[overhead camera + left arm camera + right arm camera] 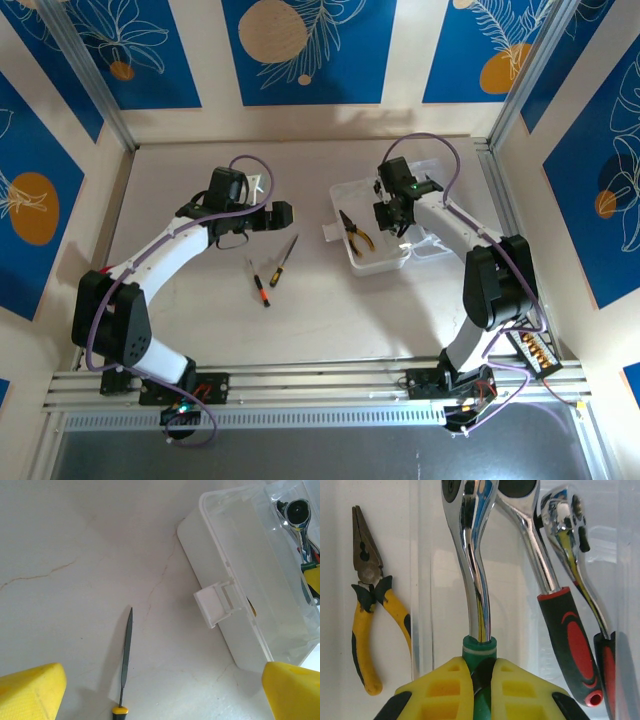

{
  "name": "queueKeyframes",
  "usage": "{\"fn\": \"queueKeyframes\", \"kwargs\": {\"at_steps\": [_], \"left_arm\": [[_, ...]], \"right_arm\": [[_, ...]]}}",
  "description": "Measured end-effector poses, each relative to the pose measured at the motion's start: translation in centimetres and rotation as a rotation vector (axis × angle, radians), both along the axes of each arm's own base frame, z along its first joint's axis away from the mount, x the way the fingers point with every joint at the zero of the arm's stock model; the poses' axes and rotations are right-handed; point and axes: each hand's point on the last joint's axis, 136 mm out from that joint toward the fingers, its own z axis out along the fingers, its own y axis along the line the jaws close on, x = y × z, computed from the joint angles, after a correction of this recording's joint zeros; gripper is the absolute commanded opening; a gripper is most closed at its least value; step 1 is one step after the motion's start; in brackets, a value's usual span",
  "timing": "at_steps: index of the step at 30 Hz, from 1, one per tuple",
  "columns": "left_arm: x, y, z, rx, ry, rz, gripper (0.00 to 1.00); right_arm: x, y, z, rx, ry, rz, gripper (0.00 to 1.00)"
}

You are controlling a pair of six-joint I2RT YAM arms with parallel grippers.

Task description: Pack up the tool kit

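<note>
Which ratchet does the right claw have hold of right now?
The green-handled ratchet, its handle pinched in the right claw. The red-and-black-handled ratchets to its right are outside the claw's grip.

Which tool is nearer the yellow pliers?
Right. The right tool hangs over the box just beside the pliers; the left tool is out over the table, left of the box.

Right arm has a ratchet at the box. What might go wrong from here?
The right gripper pinches the green-handled ratchet only at its handle end, so it may swing or slip. It sits tight beside the red-handled ratchets; releasing there may leave them piled and stop the box closing.
</note>
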Motion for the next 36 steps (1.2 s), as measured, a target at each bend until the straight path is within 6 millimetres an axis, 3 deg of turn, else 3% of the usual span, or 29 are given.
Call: {"fn": "queueKeyframes", "kwargs": {"at_steps": [10, 17, 25, 28, 32, 36], "left_arm": [[-1.3, 0.6, -2.1, 0.045, 0.057, -0.014, 1.00], [-2.5, 1.7, -4.2, 0.104, 0.107, -0.004, 1.00], [-5.0, 3.7, -7.8, 0.196, 0.198, 0.017, 0.99], [-6.2, 4.7, -9.3, 0.244, 0.240, 0.025, 0.91], [-7.6, 5.8, -10.9, 0.293, 0.288, 0.032, 0.73], [-8.3, 6.3, -11.8, 0.313, 0.314, 0.039, 0.61]], "right_arm": [[-0.5, -0.1, -0.4, -0.007, 0.021, 0.005, 0.22], [-0.5, -0.1, 1.0, 0.005, -0.013, 0.004, 0.34], [-1.2, 0.0, 3.6, 0.026, -0.060, 0.008, 0.88], [-1.6, 0.8, 4.2, 0.045, -0.070, 0.017, 0.94], [-2.2, 2.1, 4.4, 0.065, -0.068, 0.046, 0.95], [-2.5, 3.0, 4.4, 0.079, -0.061, 0.068, 0.95]]}}
